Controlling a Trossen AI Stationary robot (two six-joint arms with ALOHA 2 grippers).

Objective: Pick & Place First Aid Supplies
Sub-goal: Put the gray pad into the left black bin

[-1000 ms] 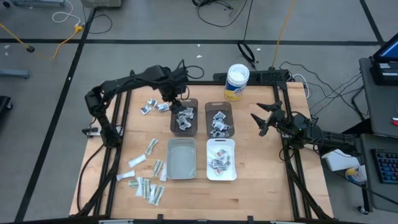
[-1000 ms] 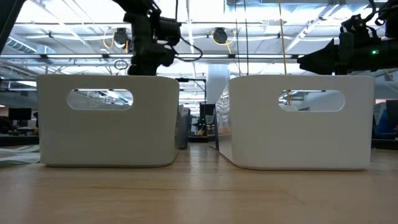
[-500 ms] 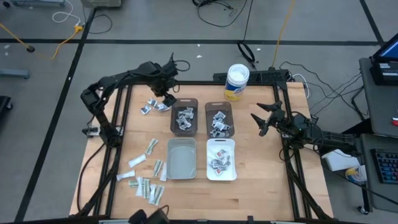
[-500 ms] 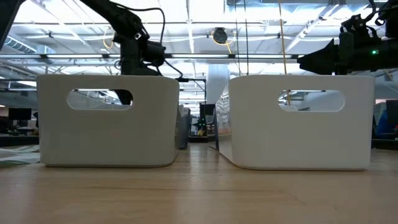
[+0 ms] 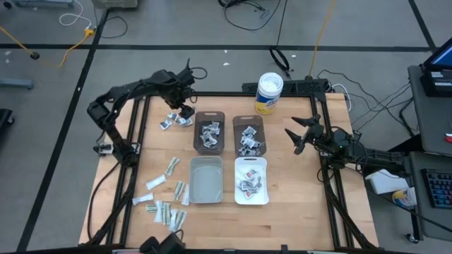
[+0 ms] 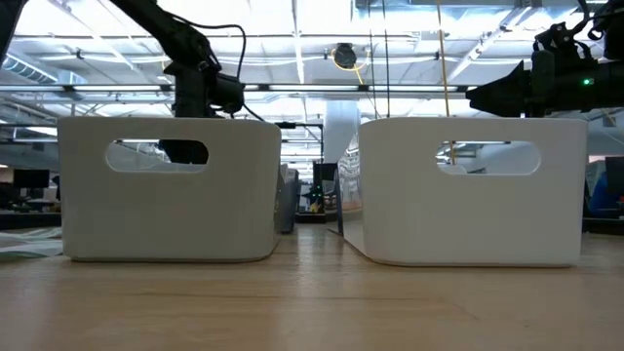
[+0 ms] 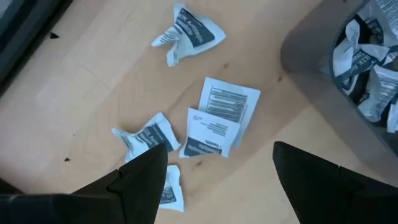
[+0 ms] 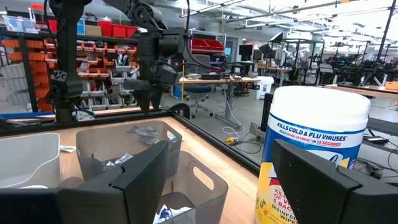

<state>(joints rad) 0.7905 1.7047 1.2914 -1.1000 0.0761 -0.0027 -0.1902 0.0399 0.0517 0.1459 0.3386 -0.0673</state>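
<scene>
Left claw [image 7: 214, 171] open above loose packets [image 7: 222, 124].

Industrial lab or workshop: storage racks [image 8: 93, 56] with red bins [image 8: 115, 29], workbenches [image 8: 214, 79] (several), ceiling strip lights [image 6: 409, 44], floor cables [image 5: 247, 10].

The wooden table [image 5: 289, 183] stands on a grey floor [image 5: 141, 28] marked with dark tape lines [image 5: 212, 47], where black and yellow cables [image 5: 321, 28] trail near a power strip [image 5: 300, 86]. Level across the table, the room behind is a large workshop with a ceiling of bright strip lights [image 6: 312, 39] and beams. Shelving with red and orange bins [image 8: 106, 28] lines one side, with workbenches [image 8: 214, 79] further back.
</scene>
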